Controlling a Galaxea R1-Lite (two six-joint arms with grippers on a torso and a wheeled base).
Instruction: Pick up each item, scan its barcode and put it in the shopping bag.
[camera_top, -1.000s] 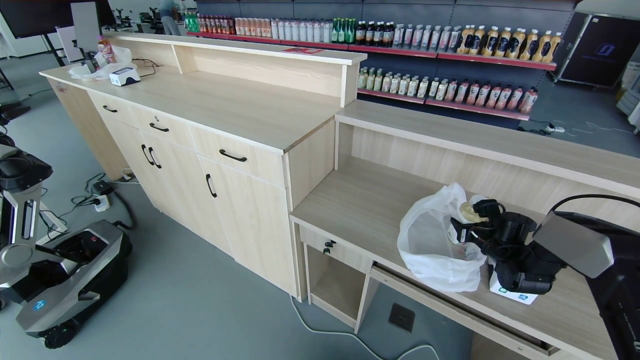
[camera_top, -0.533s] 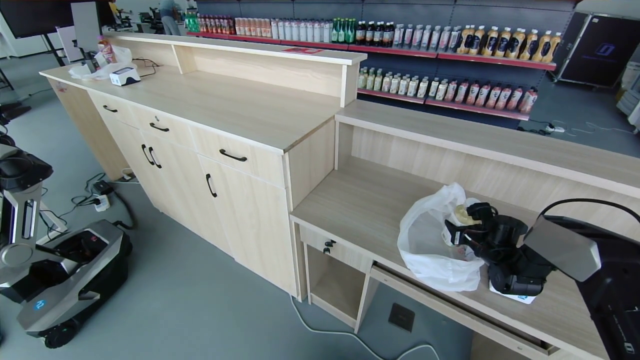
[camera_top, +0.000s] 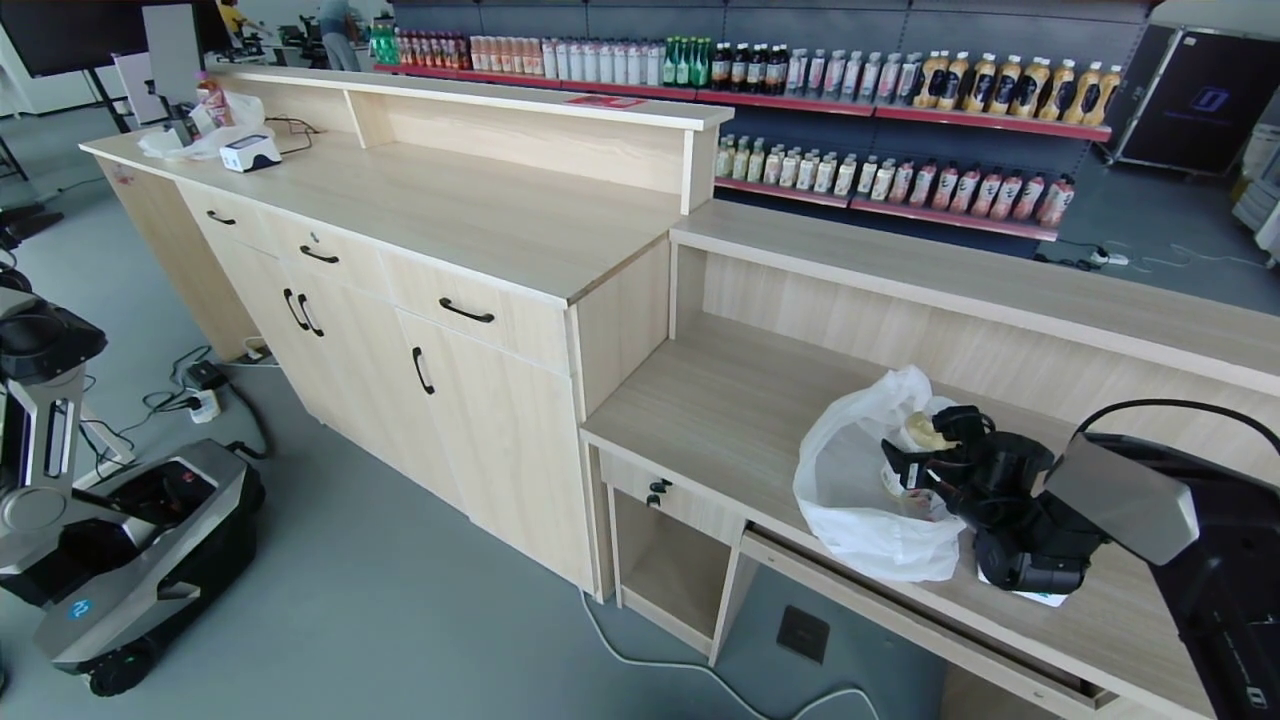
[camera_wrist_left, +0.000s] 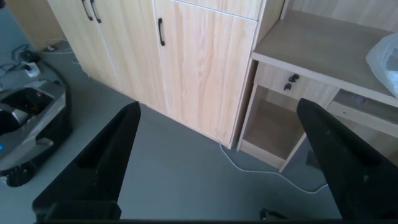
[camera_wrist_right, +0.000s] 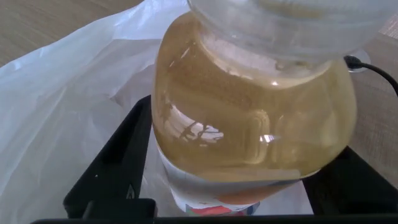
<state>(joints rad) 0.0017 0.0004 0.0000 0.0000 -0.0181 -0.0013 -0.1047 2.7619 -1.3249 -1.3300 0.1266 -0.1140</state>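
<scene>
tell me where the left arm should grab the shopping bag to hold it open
Likely the raised rim flap of the shopping bag, at its far edge, coming from the robot's left: that flap stands up loose, while the right gripper with the bottle fills the mouth's right side.

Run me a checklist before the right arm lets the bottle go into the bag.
1. Grip on the bottle by the right gripper: already loosening.
2. Mouth of the shopping bag open toward the bottle: ok.
3. Bottle fully inside the bag: not yet.
4. Barcode scanned: cannot tell.
5. The left gripper open and away from the bag: ok.
</scene>
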